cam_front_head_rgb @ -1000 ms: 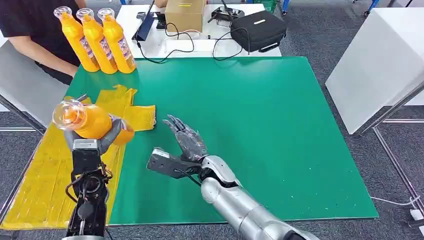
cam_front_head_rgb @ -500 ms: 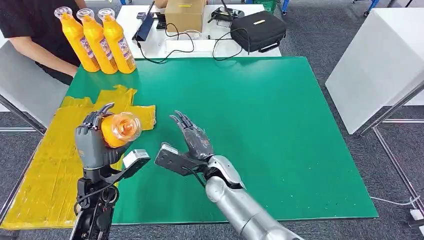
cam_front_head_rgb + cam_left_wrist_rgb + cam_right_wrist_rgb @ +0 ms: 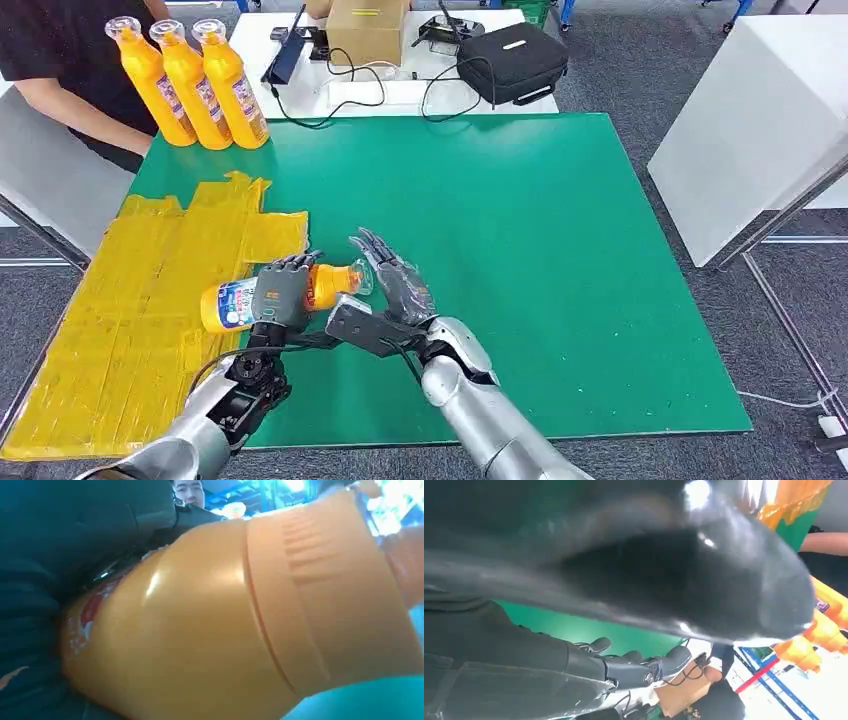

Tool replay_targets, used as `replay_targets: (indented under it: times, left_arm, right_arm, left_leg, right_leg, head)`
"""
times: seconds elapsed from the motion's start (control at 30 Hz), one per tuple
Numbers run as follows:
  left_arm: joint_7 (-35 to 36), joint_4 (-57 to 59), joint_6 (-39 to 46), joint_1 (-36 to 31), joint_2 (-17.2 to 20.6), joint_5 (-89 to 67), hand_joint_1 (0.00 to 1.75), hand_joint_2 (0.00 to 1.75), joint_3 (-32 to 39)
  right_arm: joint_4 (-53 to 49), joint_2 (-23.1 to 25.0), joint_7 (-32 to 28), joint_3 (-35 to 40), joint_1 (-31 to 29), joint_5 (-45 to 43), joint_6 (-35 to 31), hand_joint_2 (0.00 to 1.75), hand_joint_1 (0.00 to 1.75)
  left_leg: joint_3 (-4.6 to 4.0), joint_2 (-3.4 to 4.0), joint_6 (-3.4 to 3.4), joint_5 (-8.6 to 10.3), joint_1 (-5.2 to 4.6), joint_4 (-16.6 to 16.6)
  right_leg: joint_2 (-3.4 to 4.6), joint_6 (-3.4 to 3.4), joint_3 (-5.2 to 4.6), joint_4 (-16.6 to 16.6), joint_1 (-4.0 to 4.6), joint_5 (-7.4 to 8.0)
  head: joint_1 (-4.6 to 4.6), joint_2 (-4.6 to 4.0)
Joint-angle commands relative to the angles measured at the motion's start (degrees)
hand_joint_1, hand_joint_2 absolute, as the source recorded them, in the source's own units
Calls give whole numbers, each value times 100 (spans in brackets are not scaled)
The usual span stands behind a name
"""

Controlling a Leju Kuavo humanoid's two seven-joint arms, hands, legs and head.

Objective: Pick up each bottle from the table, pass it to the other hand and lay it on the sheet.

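Observation:
My left hand (image 3: 281,293) grips an orange bottle (image 3: 232,303) around its middle and holds it sideways above the table's near left, its clear cap (image 3: 361,277) pointing right. My right hand (image 3: 396,281) is open, fingers spread, right beside the cap; whether it touches the cap I cannot tell. The same orange bottle (image 3: 210,625) looms large in the left wrist view. Three more orange bottles (image 3: 196,84) stand upright at the table's far left corner. The yellow sheet (image 3: 110,320) covers the left side of the green table (image 3: 560,250).
A person in a black top (image 3: 60,60) sits at the far left, behind the standing bottles. A white table beyond the green one carries a cardboard box (image 3: 368,30), a black case (image 3: 512,62) and cables. A white table (image 3: 750,110) stands to the right.
My left hand has turned the bottle from cap-toward-me to lying sideways and carried it right, up to my right hand. The right hand has barely moved.

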Motion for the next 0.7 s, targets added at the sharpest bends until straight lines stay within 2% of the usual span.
replay_targets:
  times: [0.03, 0.07, 0.1, 0.13, 0.3, 0.47, 0.6, 0.7]
  left_arm:
    - [666, 1358, 52, -449, 499, 16, 175, 175, -805]
    - [722, 1382, 43, -465, 534, 16, 175, 175, -810]
    - [796, 1415, 1, -500, 565, 16, 150, 175, -806]
    - [828, 1406, 84, -507, 596, 16, 0, 0, -811]
    - [1057, 1447, 29, -558, 619, 16, 0, 0, -787]
    - [1180, 1383, 206, -571, 660, 16, 0, 0, -989]
    - [1527, 764, 206, -459, 821, 16, 0, 0, -1398]
    - [1601, 597, 206, -392, 864, 16, 0, 0, -1453]
  right_arm:
    - [44, -133, 69, -50, -62, 15, 81, 0, 0]
    - [45, -133, 77, -33, -51, 10, 79, 0, 0]
    - [37, -133, 82, -20, -21, 1, 60, 0, 0]
    - [28, -133, 88, -16, 1, 13, 46, 0, 0]
    - [19, -133, 88, -40, 37, 38, 38, 0, 0]
    - [29, -133, 77, -116, 71, 113, 66, 0, 0]
    - [93, -133, 43, -174, 61, 170, 75, 0, 0]
    - [135, -133, 35, -194, 30, 173, 75, 0, 0]
  left_leg:
    - [25, 27, 2, -2, 3, -7]
    - [32, 38, 3, -4, 3, -9]
    - [36, 41, 4, -2, 3, -11]
    - [41, 54, 3, -3, 6, -11]
    - [49, 81, -6, -1, 13, -15]
    - [28, 23, -15, 17, 12, -14]
    - [4, 25, -26, 22, 9, -10]
    - [2, 12, -25, 22, 3, -10]
  right_leg:
    - [28, -20, 8, 1, 3, 8]
    - [34, -33, 11, 6, 3, 11]
    - [37, -38, 9, 9, 3, 10]
    - [53, -38, 7, 14, 5, 12]
    - [80, -51, -7, 24, 12, 19]
    - [32, -50, -8, 27, 17, 8]
    - [37, -47, -27, 32, 11, 14]
    - [27, -51, -27, 33, 4, 12]
  head:
    - [0, 0]
    - [0, 0]
    - [2, 0]
    - [0, 0]
    - [-2, 0]
    - [0, 0]
    - [0, 0]
    - [2, 0]
